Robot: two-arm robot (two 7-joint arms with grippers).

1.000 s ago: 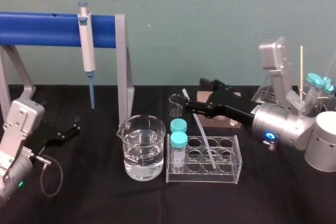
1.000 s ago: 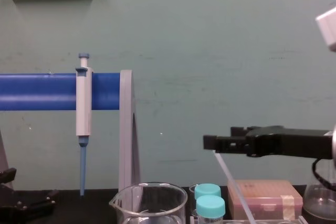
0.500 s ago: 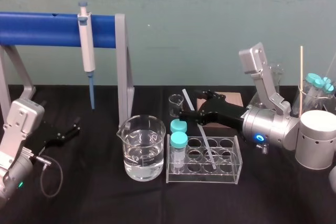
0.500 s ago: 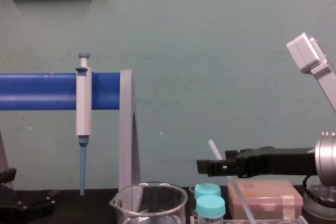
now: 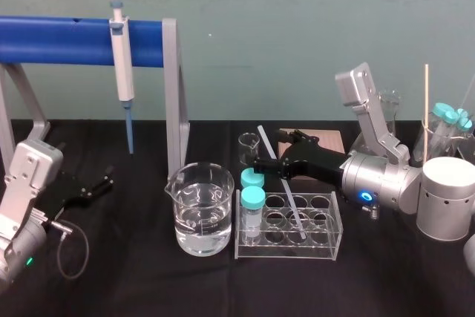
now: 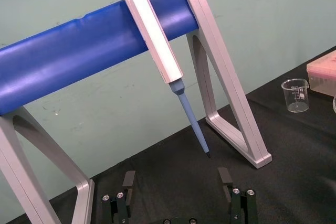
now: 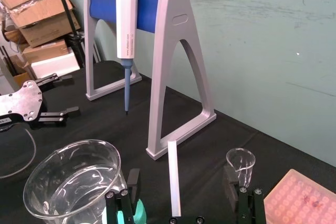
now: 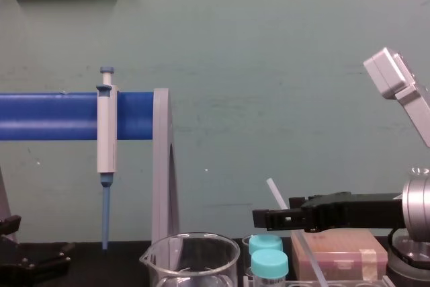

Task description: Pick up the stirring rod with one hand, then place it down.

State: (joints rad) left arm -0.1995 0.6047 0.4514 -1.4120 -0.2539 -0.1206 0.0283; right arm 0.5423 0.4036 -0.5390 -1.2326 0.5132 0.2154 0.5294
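Right wrist view: stirring rod leans btwn the wide-open jaws of our right gripper, nothing held; its foot sits in the rack. Grasp step pending, we judge: close, then lift clear. Left gripper parked on desk, jaws open.

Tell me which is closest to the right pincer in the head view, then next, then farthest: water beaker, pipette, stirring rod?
1. Stirring rod: between the open right pincer's jaws.
2. Water beaker: to its left, nearer the robot.
3. Pipette: far left, hanging on the blue stand.
The left pincer sits parked at far left.
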